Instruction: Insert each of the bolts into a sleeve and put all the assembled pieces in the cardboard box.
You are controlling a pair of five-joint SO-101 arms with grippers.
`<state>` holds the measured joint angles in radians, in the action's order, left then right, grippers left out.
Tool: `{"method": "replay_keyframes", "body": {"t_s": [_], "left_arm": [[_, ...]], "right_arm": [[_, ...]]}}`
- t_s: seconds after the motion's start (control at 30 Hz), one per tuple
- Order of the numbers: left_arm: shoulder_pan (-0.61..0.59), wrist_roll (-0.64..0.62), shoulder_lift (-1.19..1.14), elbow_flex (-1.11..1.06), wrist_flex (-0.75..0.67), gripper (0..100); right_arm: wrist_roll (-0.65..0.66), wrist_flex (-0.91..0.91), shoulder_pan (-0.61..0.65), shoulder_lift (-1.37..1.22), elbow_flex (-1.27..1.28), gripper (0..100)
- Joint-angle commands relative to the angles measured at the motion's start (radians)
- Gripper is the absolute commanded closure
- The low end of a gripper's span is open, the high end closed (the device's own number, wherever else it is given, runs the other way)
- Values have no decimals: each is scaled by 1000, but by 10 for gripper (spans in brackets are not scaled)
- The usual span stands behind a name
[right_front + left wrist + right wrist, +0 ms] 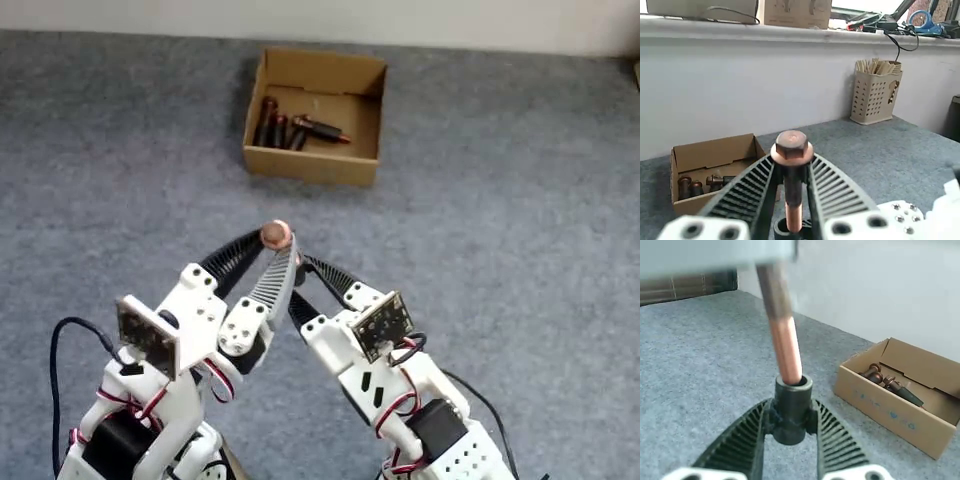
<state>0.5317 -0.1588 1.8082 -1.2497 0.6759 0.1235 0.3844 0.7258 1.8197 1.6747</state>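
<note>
The bolt (791, 145) is clamped in the left gripper (791, 161), the sleeve (794, 397) in the right gripper (791, 414). Grey carpet (520, 220) is bounded by a white wall (765, 75).

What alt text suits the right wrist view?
The right tool grips a dark sleeve upright, with the tip of a copper bolt in its top. Beyond, on grey carpet, an open cardboard box holds assembled pieces.
</note>
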Motion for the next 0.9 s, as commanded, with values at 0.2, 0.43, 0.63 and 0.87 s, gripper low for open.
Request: {"method": "replay_keyframes", "body": {"t_s": [0.2,0.43,0.63,0.87], "left_arm": [[4,-12,2,-39,2,995],[-59,-17,-4,-41,-38,995],[-65,-17,-4,-42,-37,995],[-15,-11,-4,-99,-35,987]], "right_arm": [[11,-28,5,13,105,994],[11,-28,4,13,105,994],[11,-28,2,13,105,994],[11,-30,2,13,105,994]]}}
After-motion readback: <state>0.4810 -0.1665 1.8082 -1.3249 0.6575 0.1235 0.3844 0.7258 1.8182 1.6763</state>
